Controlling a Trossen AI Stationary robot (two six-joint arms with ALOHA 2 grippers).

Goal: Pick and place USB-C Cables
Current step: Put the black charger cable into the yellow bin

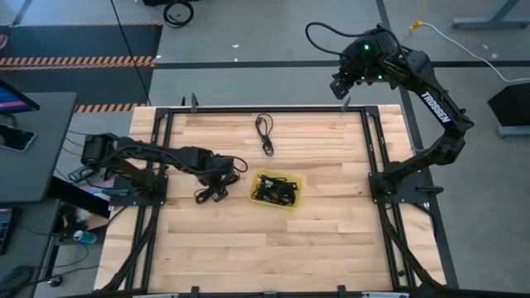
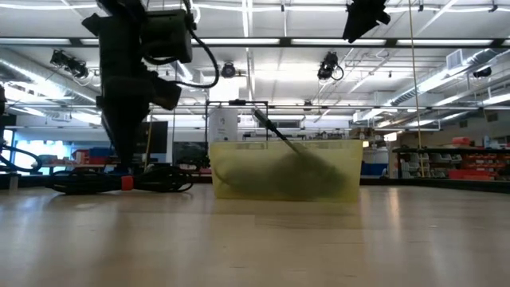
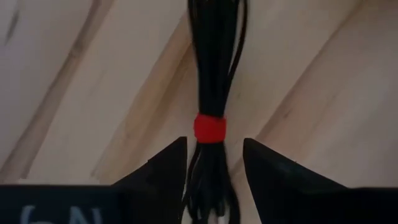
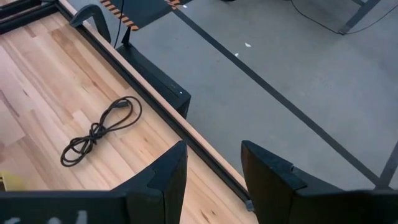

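Note:
A black cable bundle (image 1: 210, 194) with a red tie (image 3: 209, 129) lies on the wooden table, left of a yellow tray (image 1: 296, 189) that holds several black cables. My left gripper (image 3: 214, 167) is down low and open, one finger on each side of the bundle, just behind the tie. In the low view the bundle (image 2: 119, 182) rests flat under the left arm. Another loose cable (image 1: 265, 132) lies near the far edge and also shows in the right wrist view (image 4: 99, 132). My right gripper (image 4: 213, 174) is open, raised above the table's far right corner (image 1: 341, 86). My left gripper comes from above, pointing down, with its fingers (image 3: 166, 169) across the bundle's length just behind the red tie. The strands (image 3: 211, 180) fill nearly the whole gap. Whether the fingers touch them, I cannot tell. The bundle lies flat on the table.
The yellow tray (image 2: 283, 169) stands mid-table with one cable end (image 2: 275, 131) sticking up over its rim. A black metal frame (image 1: 373, 141) runs along the table's sides and far edge. Bare wood lies near the front edge and to the right of the tray.

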